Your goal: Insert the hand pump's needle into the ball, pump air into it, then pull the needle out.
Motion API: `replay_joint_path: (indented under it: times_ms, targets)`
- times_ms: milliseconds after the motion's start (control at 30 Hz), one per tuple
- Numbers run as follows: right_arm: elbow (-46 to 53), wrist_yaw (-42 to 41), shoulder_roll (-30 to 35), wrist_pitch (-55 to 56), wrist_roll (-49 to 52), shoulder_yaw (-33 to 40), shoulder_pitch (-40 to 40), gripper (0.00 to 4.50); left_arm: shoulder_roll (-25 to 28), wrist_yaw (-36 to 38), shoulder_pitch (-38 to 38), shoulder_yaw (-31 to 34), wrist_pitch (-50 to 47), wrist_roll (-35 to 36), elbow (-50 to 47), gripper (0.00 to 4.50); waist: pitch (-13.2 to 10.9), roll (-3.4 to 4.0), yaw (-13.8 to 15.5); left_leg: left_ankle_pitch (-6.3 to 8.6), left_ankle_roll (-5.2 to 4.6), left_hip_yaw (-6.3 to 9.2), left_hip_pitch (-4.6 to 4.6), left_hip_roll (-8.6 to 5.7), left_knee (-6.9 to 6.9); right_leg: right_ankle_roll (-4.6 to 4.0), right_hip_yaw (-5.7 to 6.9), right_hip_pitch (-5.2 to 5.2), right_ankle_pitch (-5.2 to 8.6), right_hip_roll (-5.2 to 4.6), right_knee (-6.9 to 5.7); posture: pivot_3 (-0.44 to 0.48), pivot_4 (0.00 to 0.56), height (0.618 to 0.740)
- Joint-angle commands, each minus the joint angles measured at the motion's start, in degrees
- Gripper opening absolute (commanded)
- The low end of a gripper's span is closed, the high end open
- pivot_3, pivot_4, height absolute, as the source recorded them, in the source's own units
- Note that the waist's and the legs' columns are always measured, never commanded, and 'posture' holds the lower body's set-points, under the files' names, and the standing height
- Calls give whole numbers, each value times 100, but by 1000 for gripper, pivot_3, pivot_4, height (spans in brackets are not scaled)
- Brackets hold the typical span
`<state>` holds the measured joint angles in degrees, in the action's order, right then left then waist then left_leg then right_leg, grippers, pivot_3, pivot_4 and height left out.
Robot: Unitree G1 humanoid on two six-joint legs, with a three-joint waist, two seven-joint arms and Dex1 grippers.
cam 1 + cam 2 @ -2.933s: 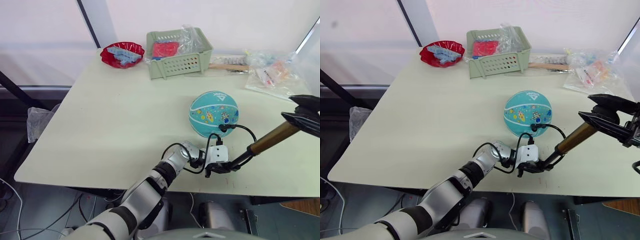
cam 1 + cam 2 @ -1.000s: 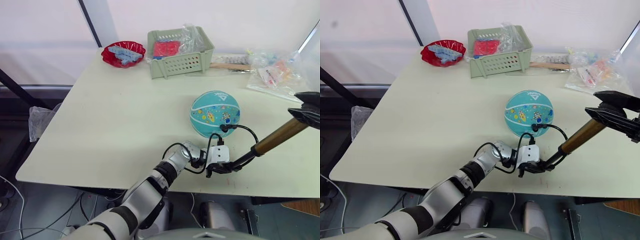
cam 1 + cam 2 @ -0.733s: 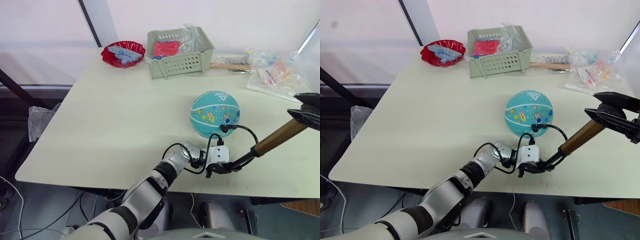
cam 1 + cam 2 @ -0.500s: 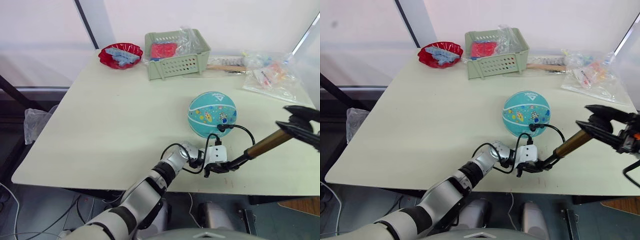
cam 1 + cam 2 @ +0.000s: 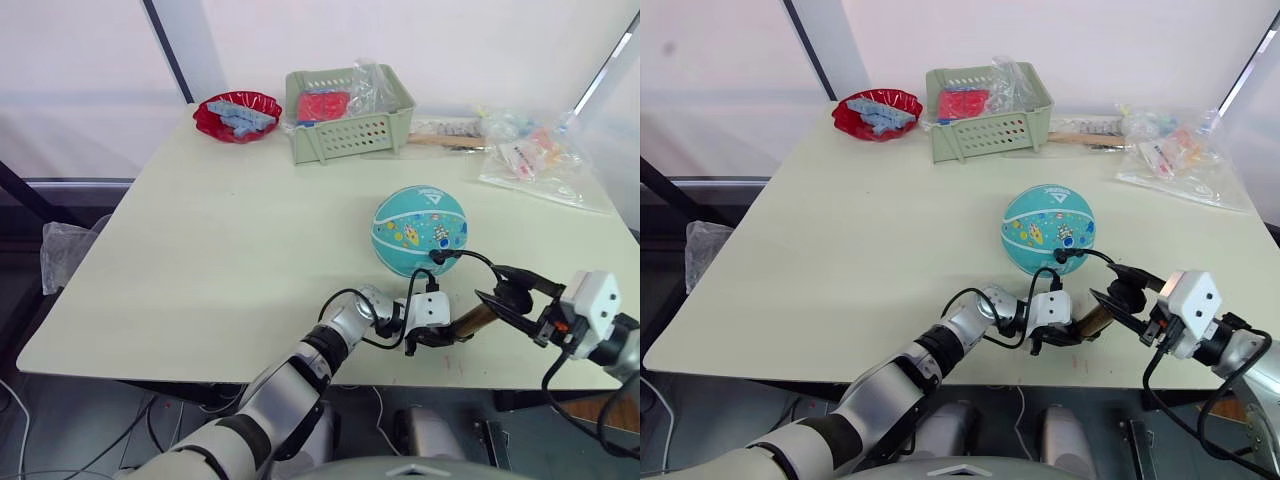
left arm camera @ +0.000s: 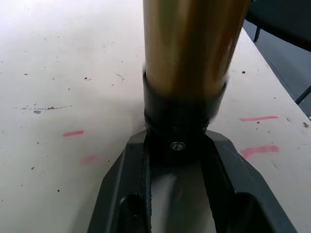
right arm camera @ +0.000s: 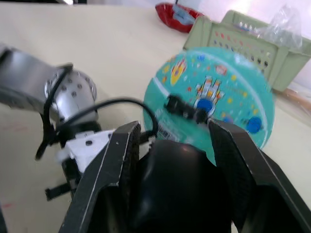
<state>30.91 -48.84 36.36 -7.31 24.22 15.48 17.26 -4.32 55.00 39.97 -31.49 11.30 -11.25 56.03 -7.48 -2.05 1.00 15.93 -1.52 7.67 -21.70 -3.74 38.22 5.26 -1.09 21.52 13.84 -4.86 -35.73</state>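
Sitting on cream table point(image 5: 230, 230): teal ball point(image 5: 420, 230), black fitting of needle point(image 5: 437, 257) plugged into its near side. Standing just in front, near table edge: hand pump point(image 5: 470, 320). Clamping pump's black base cap: left gripper point(image 6: 177, 165). Gripping black T-handle end, beside ball: right gripper point(image 7: 175, 165).

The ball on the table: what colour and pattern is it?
The ball is teal with small colourful cartoon prints and a white triangle logo, clearest in the left eye view.
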Motion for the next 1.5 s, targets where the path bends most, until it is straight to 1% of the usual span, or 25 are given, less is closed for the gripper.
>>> replay_joint_path:
  times_ms: [33, 133, 200, 267, 333, 500, 633, 733, 833, 967, 1200, 1333, 1367, 1500]
  targets:
    - [34, -106, 41, -54, 80, -121, 112, 1709, 224, -93, -232, -192, -467, -453, 760, 960, -1, 4, 0, 0, 0, 1, -1, 0, 0, 0, 1, 0, 0, 0, 0, 0, 150, 737]
    - [355, -189, 200, -219, 657, 308, 25, 1704, 201, -98, -207, -193, -457, -457, 800, 960, -11, 17, 1, -10, -18, 0, -2, 0, 0, 0, 1, 0, 0, -1, 0, 0, 150, 737]
    - [501, -215, 330, -327, 886, 529, -16, 1704, 198, -91, -201, -194, -446, -459, 817, 960, -29, 49, 15, -10, -17, -1, -5, -4, 1, 1, 1, 1, 0, -5, 0, 0, 150, 737]
    - [663, -211, 539, -505, 1224, 900, -88, 1704, 196, -65, -203, -217, -418, -480, 835, 960, -50, 82, 31, -12, -21, -2, -8, -7, 2, 1, 1, 2, 0, -8, 0, 0, 150, 737]
    - [814, -199, 812, -746, 1659, 1389, -180, 1704, 197, -44, -208, -230, -399, -498, 848, 960, -58, 94, 45, -14, -25, -2, -13, -8, 2, 0, 2, 5, 0, -8, 0, 0, 150, 737]
    - [1069, -22, 1360, -1393, 2768, 2391, -372, 1704, 186, -26, -203, -229, -385, -501, 861, 960, -89, 90, 76, -15, -26, -3, -18, -8, 2, 0, 3, 8, 0, -9, 1, 0, 150, 737]
    - [1016, 54, 1895, -1944, 3597, 3242, -595, 1704, 173, -7, -214, -247, -372, -511, 867, 960, -109, 94, 117, -14, -26, -7, -23, -8, 3, 0, 0, 8, 0, -13, 1, 0, 150, 737]
    - [884, 83, 2224, -2283, 3952, 3662, -800, 1704, 159, -5, -209, -256, -367, -518, 869, 960, -111, 90, 127, -14, -26, -6, -27, -6, 3, 0, 3, 10, 0, -13, 1, 0, 150, 737]
    - [818, 64, 2406, -2541, 4133, 3846, -916, 1668, 147, -4, -196, -259, -369, -521, 873, 960, -114, 86, 130, -15, -26, -9, -29, -6, 3, -1, 1, 10, 0, -16, 2, 0, 150, 737]
    - [869, -44, 2335, -2722, 4043, 3722, -813, 1668, 144, -5, -183, -260, -370, -518, 872, 960, -115, 85, 140, -15, -27, -7, -38, -7, 3, -3, 3, 18, -1, -19, 3, 0, 150, 737]
    - [1013, -266, 1865, -2383, 3229, 2949, -505, 1668, 151, -16, -178, -258, -376, -508, 884, 960, -110, 61, 130, -13, -25, -7, -25, -6, 3, -1, 3, 11, 0, -17, 6, 0, 150, 737]
    - [918, -445, 1361, -1602, 2016, 1809, -143, 1668, 168, -31, -169, -240, -385, -497, 889, 960, -81, 26, 119, -12, -23, -3, -18, 1, 1, 1, 5, 9, 1, -15, 6, 0, 150, 737]
    - [864, -405, 1182, -1441, 1872, 1617, -138, 1668, 170, -36, -168, -236, -385, -497, 890, 960, -77, 24, 117, -11, -20, -1, -16, 1, 1, 1, 6, 7, 1, -13, 6, 0, 150, 737]
    - [539, -507, 835, -834, 1194, 1015, 53, 1667, 170, -46, -165, -224, -389, -495, 894, 960, -53, 7, 115, -11, -21, -5, -9, -1, 1, 2, 2, 3, 0, -7, 6, 0, 150, 737]
